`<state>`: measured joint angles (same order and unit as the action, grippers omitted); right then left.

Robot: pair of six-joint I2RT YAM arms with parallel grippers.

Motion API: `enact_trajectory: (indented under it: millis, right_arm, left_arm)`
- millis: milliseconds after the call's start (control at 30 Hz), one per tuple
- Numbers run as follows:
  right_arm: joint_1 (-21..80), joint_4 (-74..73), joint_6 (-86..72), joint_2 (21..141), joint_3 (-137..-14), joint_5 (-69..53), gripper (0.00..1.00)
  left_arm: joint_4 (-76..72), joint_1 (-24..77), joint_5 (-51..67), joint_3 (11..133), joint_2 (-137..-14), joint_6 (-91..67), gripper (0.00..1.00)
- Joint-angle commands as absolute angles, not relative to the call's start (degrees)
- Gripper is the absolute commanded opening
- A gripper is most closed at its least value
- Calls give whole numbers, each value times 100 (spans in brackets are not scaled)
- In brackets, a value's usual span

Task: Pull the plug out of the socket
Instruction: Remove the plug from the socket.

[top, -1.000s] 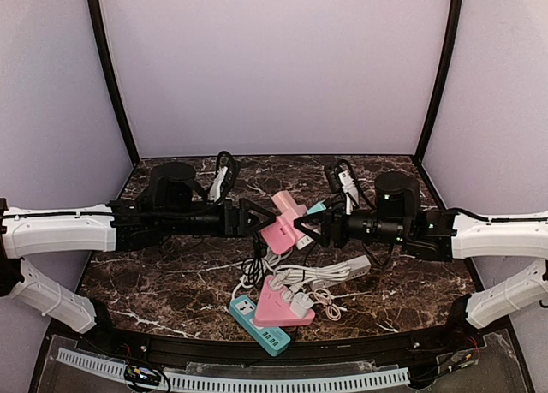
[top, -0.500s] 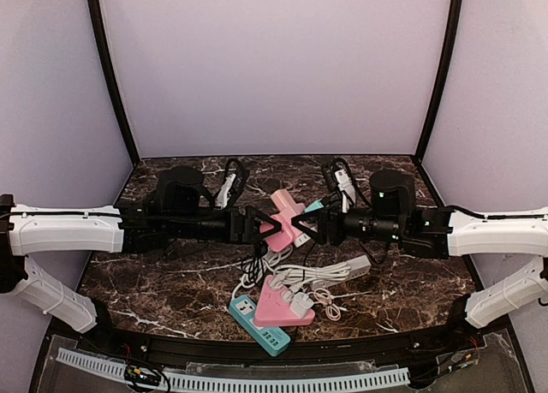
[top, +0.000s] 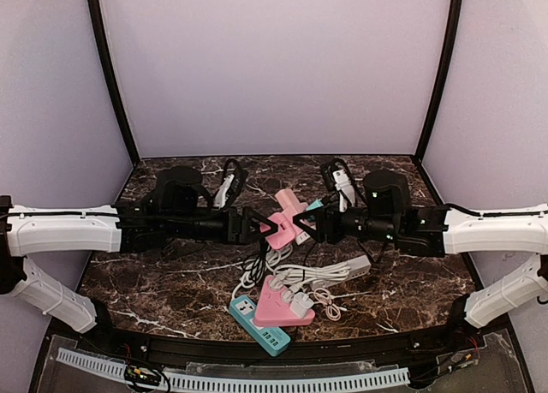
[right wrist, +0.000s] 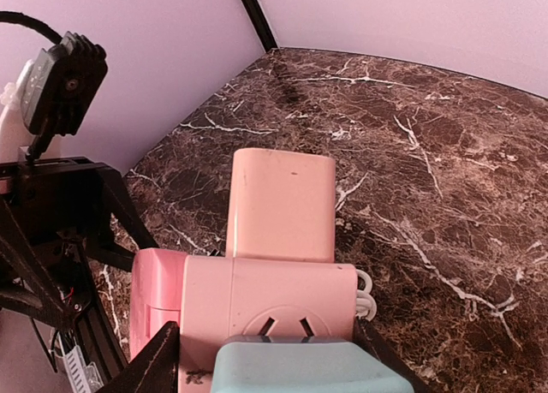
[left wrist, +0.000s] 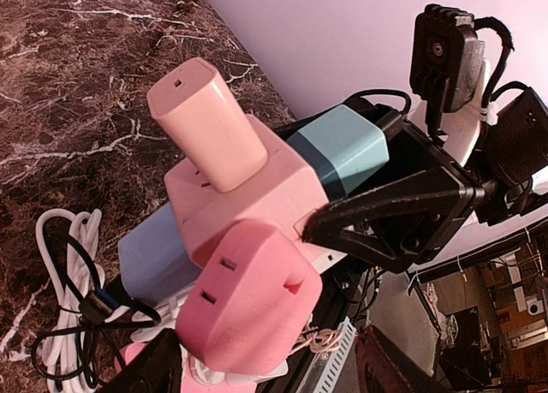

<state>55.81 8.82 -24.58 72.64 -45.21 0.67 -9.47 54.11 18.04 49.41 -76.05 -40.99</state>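
A pale pink cube socket (top: 289, 219) (right wrist: 282, 294) is held above the table. My right gripper (top: 306, 225) (right wrist: 265, 331) is shut on it, one finger on each side. A light pink plug (right wrist: 281, 203) (left wrist: 208, 123) sticks out of the top of the socket, and a teal plug (left wrist: 338, 149) (right wrist: 304, 369) out of the face toward the right wrist. A deeper pink plug (left wrist: 248, 299) (top: 274, 232) sits in the face toward my left gripper (top: 257, 226) (left wrist: 265, 348). That gripper's fingers straddle this plug, and a gap still shows beside one finger.
Under the held socket lie a teal power strip (top: 259, 323), a pink triangular power strip (top: 281, 306), a white strip (top: 347, 267) and tangled white cables (top: 257, 269). The marble table (top: 163, 273) ends at lilac walls behind and at both sides.
Both arms have moved only slightly. The left gripper has advanced over the deep pink plug and its jaws have narrowed. The right gripper keeps its hold on the socket.
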Motion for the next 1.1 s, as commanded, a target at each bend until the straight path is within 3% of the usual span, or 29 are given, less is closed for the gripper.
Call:
enact_trajectory:
  millis: [0,267,500,1067]
  right_arm:
    - [5537,1424,-2512,7332,-4772,507,0]
    - [5535,1417,-2620,7303,-4790,476,0]
    - [5537,1467,-2513,7107,-4683,482,0]
    - [5537,1944,-2255,6914,-4611,-377,0]
  left_arm:
    - [-976,5481,2107,4966,-7262,-4018,68]
    - [-1058,5482,2008,4840,-7075,-4112,69]
    - [-229,5471,1311,4920,-6888,-3918,68]
    - [-690,5472,1608,5005,-7354,-3875,70]
